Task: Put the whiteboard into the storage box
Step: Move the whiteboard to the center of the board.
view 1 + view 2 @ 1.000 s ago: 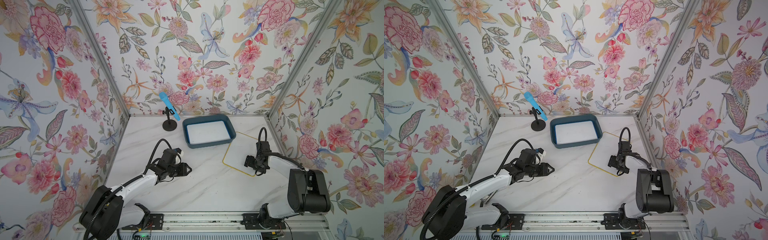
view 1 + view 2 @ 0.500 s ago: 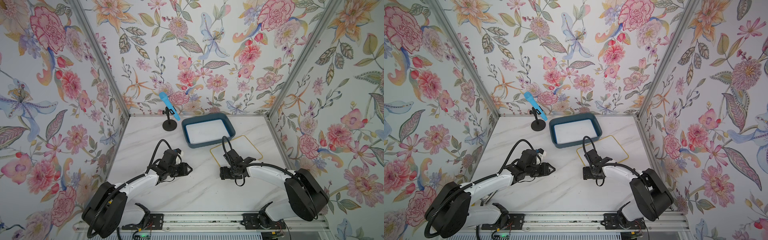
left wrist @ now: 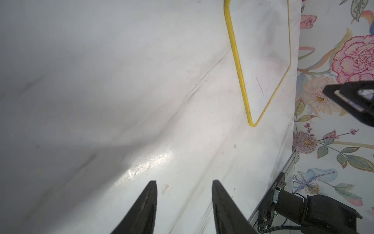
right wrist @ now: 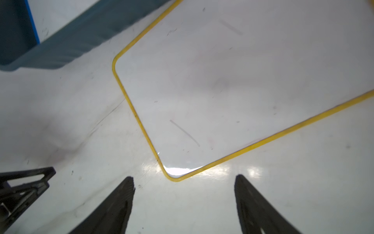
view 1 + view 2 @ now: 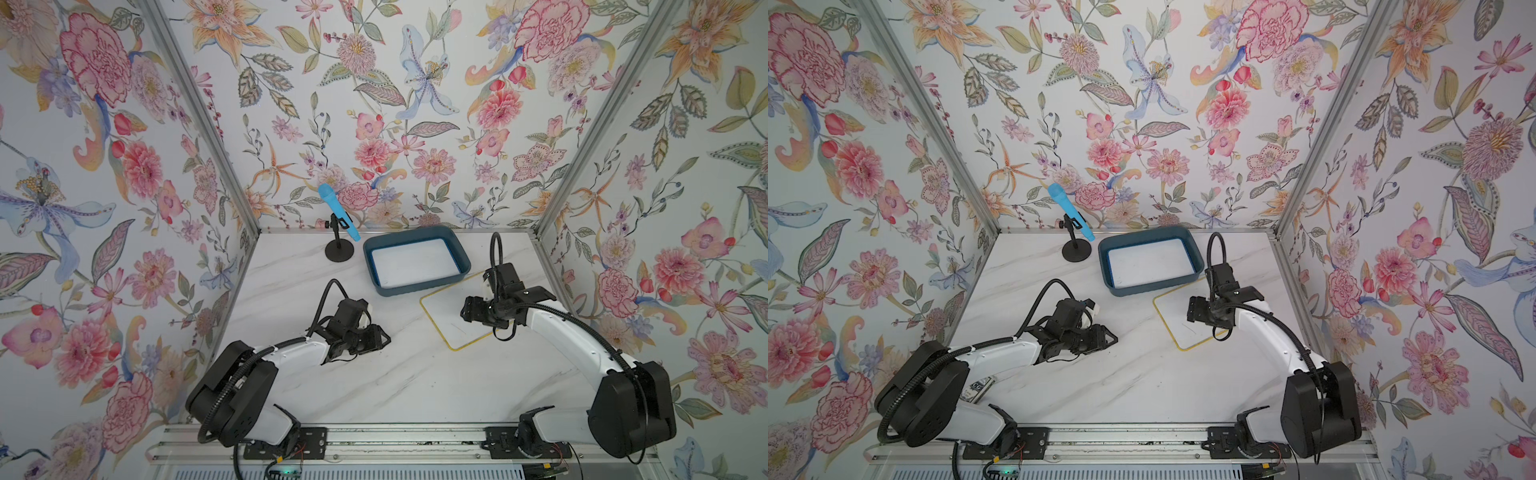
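Currently, yellow-framed whiteboard is lying flat on table, white face faintly scuffed, just beside storage box. Right gripper is hovering above it, open, empty; left gripper is idling, partly open, empty.

whiteboard flat on table, just front-right of storage box | microphone stand left of storage box

I can read no text, brand or number from my station: the only lettering is a tiny white line on the black rail bracket, ahead of the left gripper and off to its side, too small to make out.
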Controlling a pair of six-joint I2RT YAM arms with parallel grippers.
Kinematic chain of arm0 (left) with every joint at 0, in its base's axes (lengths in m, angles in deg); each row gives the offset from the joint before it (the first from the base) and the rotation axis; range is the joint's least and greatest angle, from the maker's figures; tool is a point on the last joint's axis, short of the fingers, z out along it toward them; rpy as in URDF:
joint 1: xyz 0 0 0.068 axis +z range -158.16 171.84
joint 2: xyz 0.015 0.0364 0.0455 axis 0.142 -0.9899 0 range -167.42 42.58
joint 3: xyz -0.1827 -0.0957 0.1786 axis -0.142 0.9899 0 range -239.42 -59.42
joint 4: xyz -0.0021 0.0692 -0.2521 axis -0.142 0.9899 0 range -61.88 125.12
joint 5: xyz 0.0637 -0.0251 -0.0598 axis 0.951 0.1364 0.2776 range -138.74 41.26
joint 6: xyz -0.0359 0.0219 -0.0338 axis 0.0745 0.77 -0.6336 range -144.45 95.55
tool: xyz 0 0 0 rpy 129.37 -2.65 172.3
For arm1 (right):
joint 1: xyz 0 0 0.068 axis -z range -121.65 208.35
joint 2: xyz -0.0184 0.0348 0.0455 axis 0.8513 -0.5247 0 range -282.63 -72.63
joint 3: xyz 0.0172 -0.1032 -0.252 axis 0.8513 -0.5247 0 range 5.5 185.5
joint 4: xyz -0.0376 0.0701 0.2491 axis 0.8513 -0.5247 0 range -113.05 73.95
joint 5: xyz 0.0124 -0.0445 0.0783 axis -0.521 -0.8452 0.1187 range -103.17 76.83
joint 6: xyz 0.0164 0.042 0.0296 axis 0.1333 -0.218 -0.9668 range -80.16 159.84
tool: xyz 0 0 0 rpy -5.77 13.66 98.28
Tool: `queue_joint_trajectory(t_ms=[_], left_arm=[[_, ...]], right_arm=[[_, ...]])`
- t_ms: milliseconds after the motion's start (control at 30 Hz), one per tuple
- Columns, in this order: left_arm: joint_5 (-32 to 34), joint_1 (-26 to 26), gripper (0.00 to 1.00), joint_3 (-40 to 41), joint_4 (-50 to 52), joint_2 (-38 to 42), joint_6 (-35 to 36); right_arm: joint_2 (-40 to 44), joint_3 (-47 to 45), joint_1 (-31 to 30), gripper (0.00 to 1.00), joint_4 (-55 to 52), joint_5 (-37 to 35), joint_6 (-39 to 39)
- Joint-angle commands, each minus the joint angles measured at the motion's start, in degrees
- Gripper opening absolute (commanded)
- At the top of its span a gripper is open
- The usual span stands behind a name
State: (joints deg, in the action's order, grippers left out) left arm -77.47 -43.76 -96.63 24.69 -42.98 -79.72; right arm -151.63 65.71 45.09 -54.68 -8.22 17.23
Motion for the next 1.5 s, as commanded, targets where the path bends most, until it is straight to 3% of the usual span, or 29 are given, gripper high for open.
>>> queue_joint_trajectory(t_ms=[0,100,267,533,833,1100,1267,1467], left_arm=[[0.3,-2.6,0.46,-4.7,-2.6,-3.6,-1.7],[0.4,-3.5,0.46,-6.8,-4.0,-7.4,-3.2],[-0.7,-3.8,0.47,-9.3,-5.9,-10.8,-5.3],[-0.5,-5.2,0.47,-14.4,-5.5,-15.6,-6.4],[-1.7,-6.4,0.46,-14.6,-8.0,-18.0,-7.8],[-5.5,-7.0,0.47,-14.0,-16.1,-22.2,-11.5],[-7.3,-7.6,0.47,-13.4,-24.3,-26.0,-15.8],[-7.1,-8.3,0.47,-12.0,-29.1,-28.7,-19.2]], right_arm=[[-3.2,5.8,6.3,0.79,-2.3,-6.0,6.2],[-7.7,10.4,12.8,0.79,-0.6,-10.1,8.6],[-17.1,13.2,20.8,0.79,7.8,-5.8,10.1],[-32.4,16.4,23.0,0.77,10.9,1.9,13.0],[-34.5,13.7,24.1,0.77,13.4,11.5,15.3],[-33.7,9.9,23.5,0.75,13.4,13.2,15.9],[-28.6,3.8,21.2,0.74,13.4,10.4,15.1],[-24.5,-1.6,17.4,0.73,13.2,12.2,15.1]])
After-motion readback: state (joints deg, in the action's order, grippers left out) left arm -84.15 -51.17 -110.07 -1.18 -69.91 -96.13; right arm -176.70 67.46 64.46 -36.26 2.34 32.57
